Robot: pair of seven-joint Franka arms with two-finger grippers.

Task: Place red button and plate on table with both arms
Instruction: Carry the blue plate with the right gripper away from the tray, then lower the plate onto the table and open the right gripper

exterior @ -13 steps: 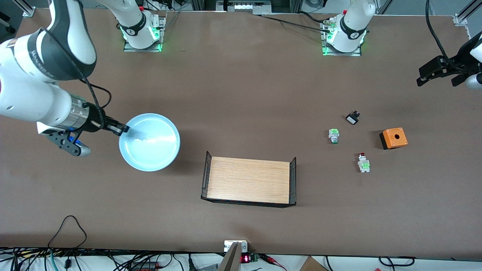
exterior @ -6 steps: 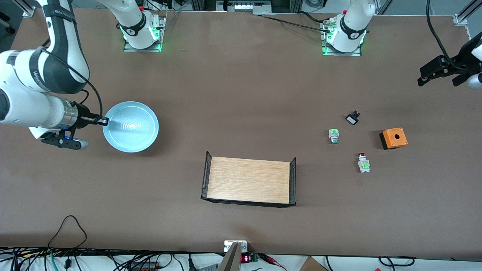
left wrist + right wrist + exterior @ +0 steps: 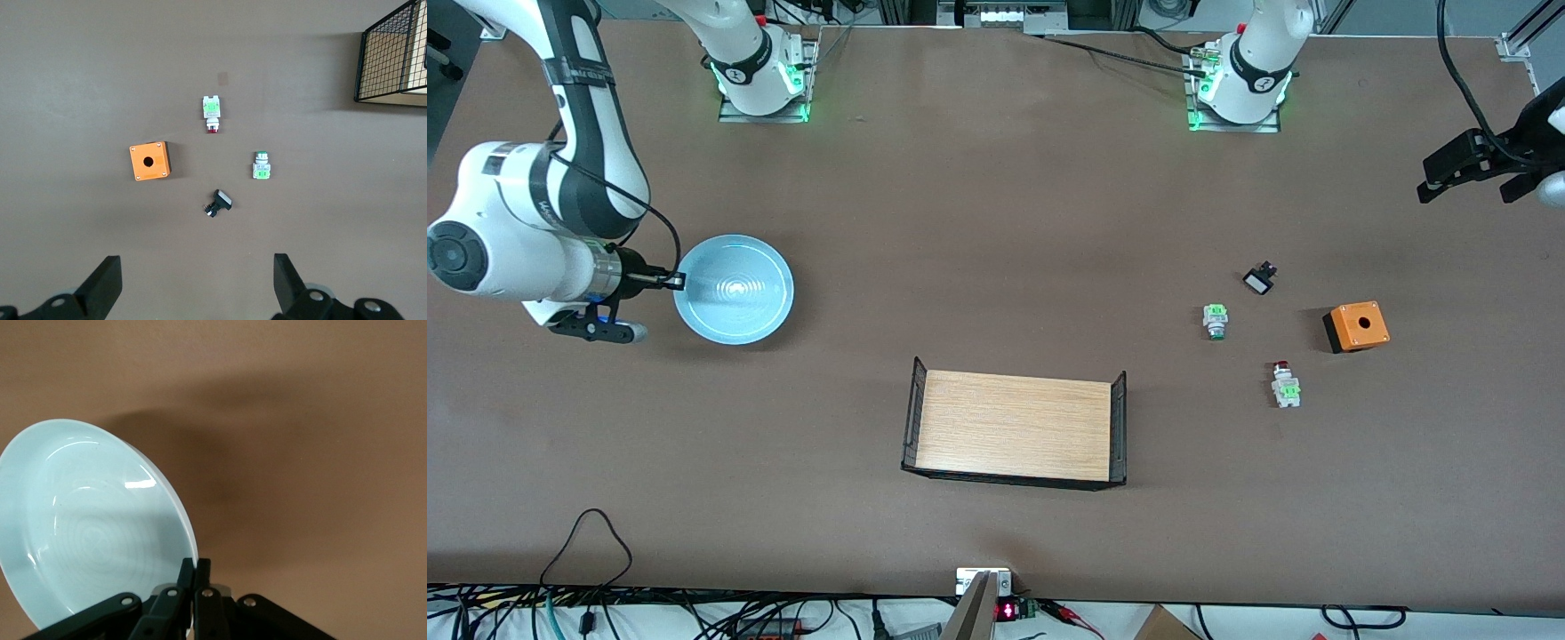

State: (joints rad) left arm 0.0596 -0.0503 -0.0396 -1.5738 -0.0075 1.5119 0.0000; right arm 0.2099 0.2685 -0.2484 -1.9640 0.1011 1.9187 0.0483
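The pale blue plate is low over the table at the right arm's end. My right gripper is shut on its rim; the right wrist view shows the fingers pinching the plate's edge at the gripper. The red button lies on the table toward the left arm's end, also in the left wrist view. My left gripper is open and empty, high over the table's edge at the left arm's end, with its fingertips wide apart.
A light-wood tray with black mesh ends stands mid-table. Around the red button lie a green-capped button, a small black-and-white switch and an orange box with a hole.
My right gripper has carried the plate toward the right arm's end of the table and lower, levelling it. The left arm has barely moved.
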